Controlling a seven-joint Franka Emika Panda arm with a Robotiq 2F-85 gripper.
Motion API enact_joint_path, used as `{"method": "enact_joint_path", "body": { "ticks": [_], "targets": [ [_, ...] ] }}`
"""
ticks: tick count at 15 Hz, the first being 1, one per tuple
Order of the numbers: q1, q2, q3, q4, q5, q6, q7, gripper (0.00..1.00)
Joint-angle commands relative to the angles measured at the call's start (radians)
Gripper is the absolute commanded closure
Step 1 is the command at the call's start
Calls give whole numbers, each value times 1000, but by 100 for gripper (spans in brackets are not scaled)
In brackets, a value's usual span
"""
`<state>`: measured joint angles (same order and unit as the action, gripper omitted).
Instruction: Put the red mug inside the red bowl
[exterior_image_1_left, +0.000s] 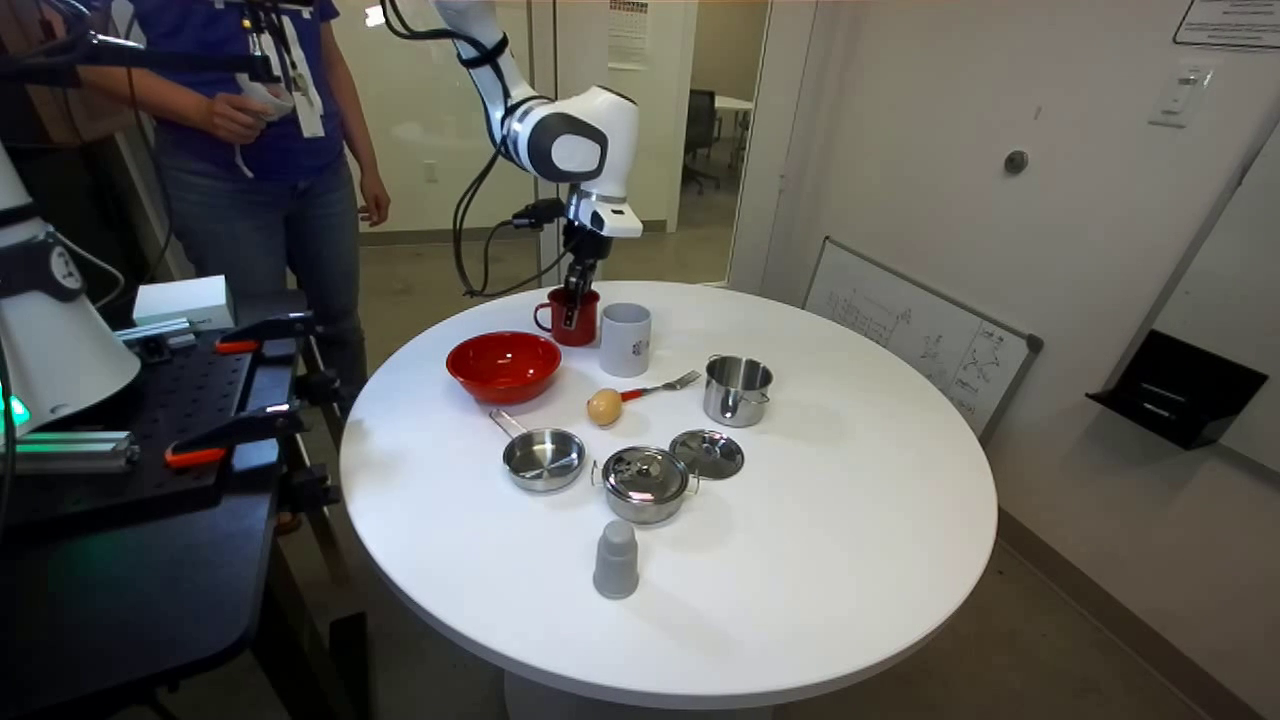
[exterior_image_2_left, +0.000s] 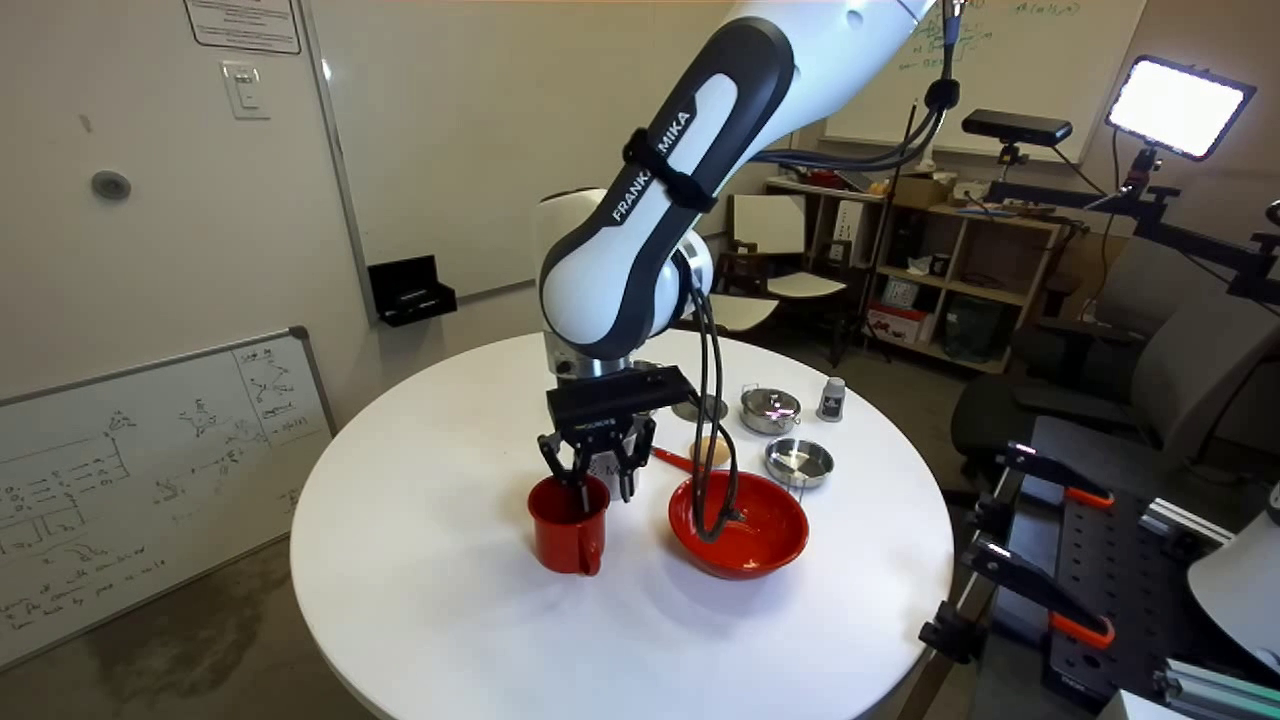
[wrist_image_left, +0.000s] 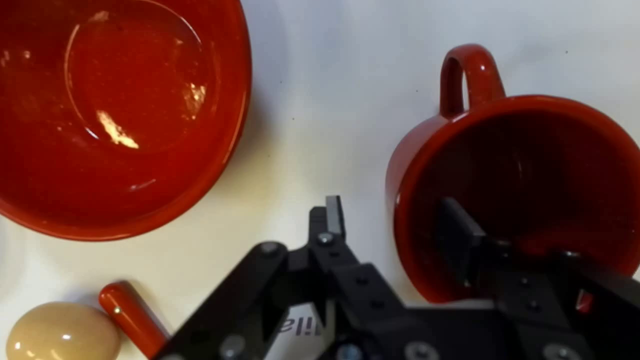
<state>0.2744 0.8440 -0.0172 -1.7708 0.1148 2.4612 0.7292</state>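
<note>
The red mug (exterior_image_1_left: 587, 327) stands upright on the white table, also seen in an exterior view (exterior_image_2_left: 560, 540) and the wrist view (wrist_image_left: 525, 165). The red bowl (exterior_image_1_left: 505, 367) stands beside it, apart, and looks empty in the wrist view (wrist_image_left: 125, 125); it also shows in an exterior view (exterior_image_2_left: 750, 535). My gripper (wrist_image_left: 397, 217) is open and straddles the mug's wall. One finger is inside the mug, the other outside on the side towards the bowl. A gap shows between the outer finger and the wall. My gripper (exterior_image_2_left: 606, 502) points down from above.
A pale grey cup (exterior_image_1_left: 626, 342) stands close beside the mug. An egg (exterior_image_1_left: 604, 407) and a red-handled fork (exterior_image_1_left: 660, 386) lie near the bowl. A steel cup (exterior_image_1_left: 738, 392), steel pan (exterior_image_1_left: 543, 462), lidded pot (exterior_image_1_left: 645, 488), lid (exterior_image_1_left: 707, 455) and grey bottle (exterior_image_1_left: 617, 562) are further off.
</note>
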Motion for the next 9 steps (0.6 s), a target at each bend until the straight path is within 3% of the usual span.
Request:
{"method": "enact_joint_path", "body": {
  "ticks": [1,4,9],
  "targets": [
    [13,14,-11,32,5,-10,30,79],
    [11,6,-8,24,9,-7,40,99],
    [26,-61,-18,-32,5,31,87,98]
  ]
}}
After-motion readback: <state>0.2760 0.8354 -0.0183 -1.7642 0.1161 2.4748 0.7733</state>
